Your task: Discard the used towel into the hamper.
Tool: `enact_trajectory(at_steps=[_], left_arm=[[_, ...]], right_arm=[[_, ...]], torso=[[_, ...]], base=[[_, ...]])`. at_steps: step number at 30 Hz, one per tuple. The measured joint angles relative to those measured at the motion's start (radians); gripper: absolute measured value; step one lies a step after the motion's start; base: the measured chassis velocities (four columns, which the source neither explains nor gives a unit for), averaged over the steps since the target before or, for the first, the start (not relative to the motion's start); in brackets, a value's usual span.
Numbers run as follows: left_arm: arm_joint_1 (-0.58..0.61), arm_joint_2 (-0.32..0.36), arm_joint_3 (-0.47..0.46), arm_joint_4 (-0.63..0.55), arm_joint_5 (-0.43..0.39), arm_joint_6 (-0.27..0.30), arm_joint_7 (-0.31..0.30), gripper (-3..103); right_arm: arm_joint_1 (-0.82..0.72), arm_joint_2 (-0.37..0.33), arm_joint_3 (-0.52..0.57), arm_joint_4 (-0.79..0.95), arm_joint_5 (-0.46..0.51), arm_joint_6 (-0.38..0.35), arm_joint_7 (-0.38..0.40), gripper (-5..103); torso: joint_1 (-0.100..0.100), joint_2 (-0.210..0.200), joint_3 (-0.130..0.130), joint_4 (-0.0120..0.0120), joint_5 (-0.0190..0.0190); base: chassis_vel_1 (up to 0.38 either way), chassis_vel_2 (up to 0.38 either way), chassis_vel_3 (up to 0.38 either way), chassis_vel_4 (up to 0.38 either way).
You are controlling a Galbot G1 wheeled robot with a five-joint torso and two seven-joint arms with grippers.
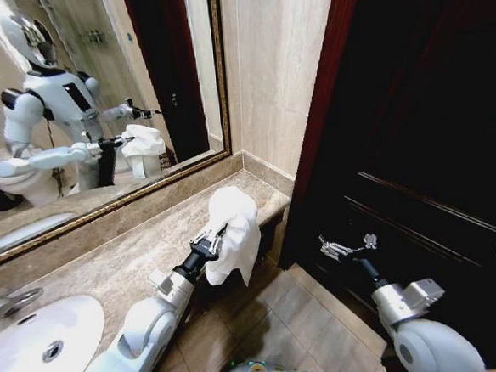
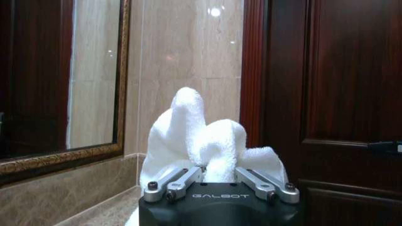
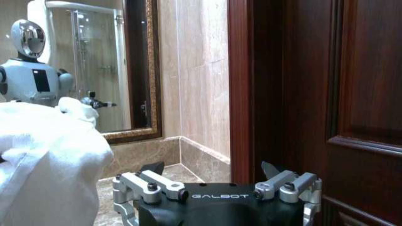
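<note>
My left gripper (image 1: 221, 234) is shut on the white towel (image 1: 234, 225), holding it bunched and hanging over the far end of the marble counter (image 1: 125, 258). In the left wrist view the towel (image 2: 201, 139) rises between the fingers of the left gripper (image 2: 217, 173), which grip its folds. My right gripper (image 1: 347, 247) stands open and empty above the floor, close to the dark wooden door (image 1: 432, 139). In the right wrist view the right gripper (image 3: 212, 168) has its jaws spread, and the towel (image 3: 44, 155) shows beside it. The hamper is out of view.
A white sink (image 1: 37, 337) with a chrome faucet (image 1: 5, 303) sits at the counter's near end. A gold-framed mirror (image 1: 80, 104) backs the counter and reflects the robot. Beige floor tiles (image 1: 283, 320) lie between the counter and the door.
</note>
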Motion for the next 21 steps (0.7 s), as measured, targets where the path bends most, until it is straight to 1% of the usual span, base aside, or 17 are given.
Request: enact_trajectory(at_steps=[10,17,21], left_arm=[[0.002,0.006,-0.004,-0.007,0.000,-0.010,-0.004,10],[-0.002,0.003,-0.002,-0.006,-0.001,-0.014,-0.004,10],[-0.002,0.000,0.000,-0.005,-0.001,-0.014,-0.004,10]], right_arm=[[-0.019,0.000,0.005,0.002,0.000,0.006,0.008,100],[-0.027,0.000,0.011,0.006,0.001,0.013,0.011,100],[-0.032,-0.002,0.015,0.008,0.004,0.016,0.012,100]], torso=[[0.000,0.000,0.000,-0.0001,0.0000],[0.000,0.000,0.000,-0.0003,-0.0001],[0.000,0.000,0.000,0.0001,-0.0001]], base=[[0.000,0.000,0.000,0.000],[0.070,-0.061,-0.067,0.056],[0.037,-0.071,-0.055,0.070]])
